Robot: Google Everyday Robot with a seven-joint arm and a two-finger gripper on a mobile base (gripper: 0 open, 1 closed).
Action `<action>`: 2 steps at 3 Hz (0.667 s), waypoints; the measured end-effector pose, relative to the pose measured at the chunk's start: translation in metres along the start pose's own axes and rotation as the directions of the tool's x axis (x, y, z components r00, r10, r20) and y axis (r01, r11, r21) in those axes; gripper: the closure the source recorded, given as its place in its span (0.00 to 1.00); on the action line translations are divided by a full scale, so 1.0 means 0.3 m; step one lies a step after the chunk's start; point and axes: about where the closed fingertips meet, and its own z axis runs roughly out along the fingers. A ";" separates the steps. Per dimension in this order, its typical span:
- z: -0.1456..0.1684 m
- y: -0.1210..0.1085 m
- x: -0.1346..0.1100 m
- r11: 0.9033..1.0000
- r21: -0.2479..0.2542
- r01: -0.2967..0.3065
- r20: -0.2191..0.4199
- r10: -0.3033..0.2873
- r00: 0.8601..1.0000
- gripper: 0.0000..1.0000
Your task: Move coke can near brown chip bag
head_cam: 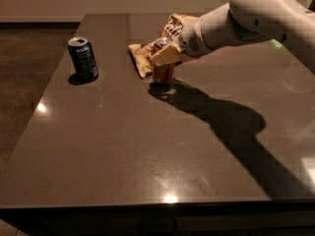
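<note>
The coke can (163, 73), red-brown with a silver top, stands upright at the table's far middle, its base at or just above the surface. It touches or nearly touches the front edge of the brown chip bag (142, 54), which lies flat behind it and runs back under the arm. My gripper (165, 53) reaches in from the right and is opening around the can's upper part. One tan finger (164, 56) crosses the can's top front. The other finger is hidden behind the can.
A dark blue can (82, 59) stands upright at the table's left, well apart from the coke can. The dark table (147, 156) stretches toward the camera, with its left edge next to the blue can. The white arm (256, 18) spans the upper right.
</note>
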 end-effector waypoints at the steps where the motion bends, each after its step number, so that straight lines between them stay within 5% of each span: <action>1: 0.015 -0.024 0.008 1.000 0.004 -0.007 -0.001 0.007 1.000 0.36; 2: 0.023 -0.033 0.018 1.000 0.006 -0.013 -0.003 0.013 1.000 0.05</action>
